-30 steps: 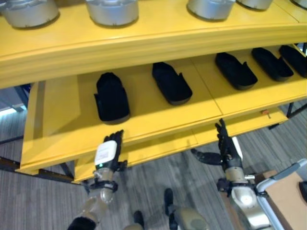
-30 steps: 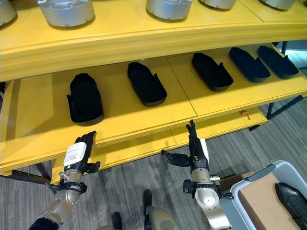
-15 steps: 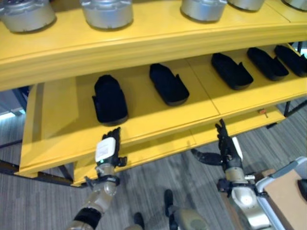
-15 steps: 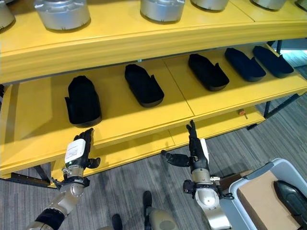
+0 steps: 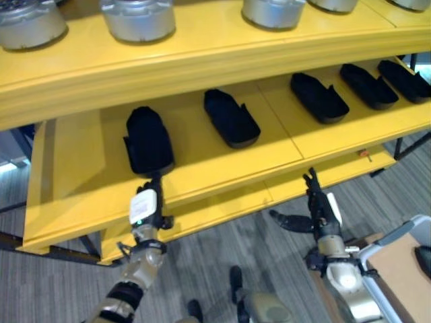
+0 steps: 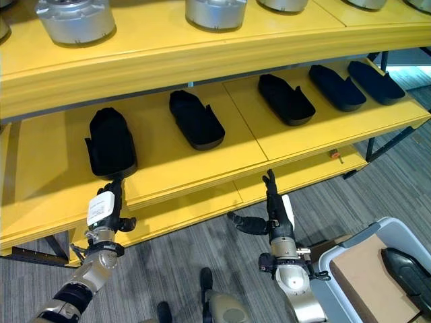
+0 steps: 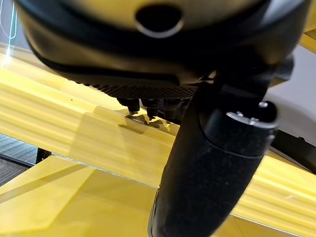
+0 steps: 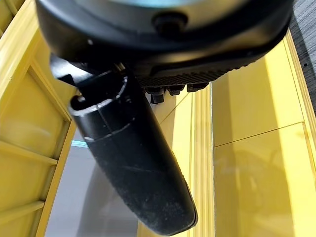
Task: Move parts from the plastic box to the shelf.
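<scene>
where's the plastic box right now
The plastic box sits on the floor at the lower right corner of the right eye view, just right of the right hand, with a brown cardboard sheet and one black part inside.

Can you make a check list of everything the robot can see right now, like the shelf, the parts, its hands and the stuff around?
Surface: yellow shelf, several tiers.
Job's things: five black moulded parts lie in a row on the middle tier, leftmost, rightmost; another black part lies in the grey plastic box, beside a brown cardboard sheet.
Clutter: silver round metal canisters on the top tier.
Hands: left hand open, empty, below the leftmost part; right hand open, empty.
Cables: nothing seen.
Surroundings: grey striped carpet floor.
</scene>
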`<state>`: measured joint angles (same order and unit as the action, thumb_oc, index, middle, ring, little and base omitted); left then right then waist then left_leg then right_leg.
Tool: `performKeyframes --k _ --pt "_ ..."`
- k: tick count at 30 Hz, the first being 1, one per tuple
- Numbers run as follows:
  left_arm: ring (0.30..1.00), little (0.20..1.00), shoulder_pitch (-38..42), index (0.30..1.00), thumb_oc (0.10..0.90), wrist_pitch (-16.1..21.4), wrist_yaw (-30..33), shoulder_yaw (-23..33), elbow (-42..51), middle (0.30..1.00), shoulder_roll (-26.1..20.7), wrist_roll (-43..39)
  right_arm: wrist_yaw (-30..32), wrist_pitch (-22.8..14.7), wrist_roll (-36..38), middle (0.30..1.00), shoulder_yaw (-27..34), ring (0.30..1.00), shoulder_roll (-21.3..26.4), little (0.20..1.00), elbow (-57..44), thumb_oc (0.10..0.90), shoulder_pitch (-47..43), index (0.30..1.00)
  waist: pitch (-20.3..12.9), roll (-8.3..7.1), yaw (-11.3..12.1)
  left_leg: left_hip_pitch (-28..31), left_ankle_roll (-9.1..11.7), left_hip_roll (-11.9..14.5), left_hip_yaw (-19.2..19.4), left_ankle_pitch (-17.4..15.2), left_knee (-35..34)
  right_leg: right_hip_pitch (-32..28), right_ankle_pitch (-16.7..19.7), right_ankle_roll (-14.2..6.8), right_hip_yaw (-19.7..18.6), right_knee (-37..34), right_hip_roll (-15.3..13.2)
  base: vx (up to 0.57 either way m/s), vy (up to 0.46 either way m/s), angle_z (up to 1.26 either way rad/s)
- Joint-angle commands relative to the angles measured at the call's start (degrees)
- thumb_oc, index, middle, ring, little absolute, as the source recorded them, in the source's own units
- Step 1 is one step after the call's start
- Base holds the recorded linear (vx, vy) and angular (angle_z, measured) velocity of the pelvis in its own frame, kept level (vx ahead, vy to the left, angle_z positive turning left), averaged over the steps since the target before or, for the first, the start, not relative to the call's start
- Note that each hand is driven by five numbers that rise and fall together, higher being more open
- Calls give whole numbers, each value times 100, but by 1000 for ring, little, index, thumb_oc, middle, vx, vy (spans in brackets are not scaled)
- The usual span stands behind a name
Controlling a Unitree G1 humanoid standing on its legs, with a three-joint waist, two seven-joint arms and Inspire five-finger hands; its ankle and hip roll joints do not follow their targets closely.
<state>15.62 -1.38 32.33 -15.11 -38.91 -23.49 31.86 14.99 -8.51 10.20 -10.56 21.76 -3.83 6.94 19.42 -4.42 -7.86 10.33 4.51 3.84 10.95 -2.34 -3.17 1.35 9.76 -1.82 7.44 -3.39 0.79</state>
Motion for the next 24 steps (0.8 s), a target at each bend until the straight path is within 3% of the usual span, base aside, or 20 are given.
performKeyframes --k 1,24 --pt "1000 1000 767 1000 900 27 130 -141 -285 1000 -131 -20 107 -806 16 1000 142 1000 230 1000 -595 900 -412 1000 61 274 -37 462 148 -40 152 44 -183 337 -152 -310 86 724 94 0 0 0" --pt "1000 1000 1274 1000 900 -23 168 -250 -871 1000 -165 -122 103 -891 61 1000 90 1000 331 1000 -646 900 -312 1000 104 235 -138 520 159 -67 192 47 -183 394 -131 -316 56 763 99 3 2 -1"
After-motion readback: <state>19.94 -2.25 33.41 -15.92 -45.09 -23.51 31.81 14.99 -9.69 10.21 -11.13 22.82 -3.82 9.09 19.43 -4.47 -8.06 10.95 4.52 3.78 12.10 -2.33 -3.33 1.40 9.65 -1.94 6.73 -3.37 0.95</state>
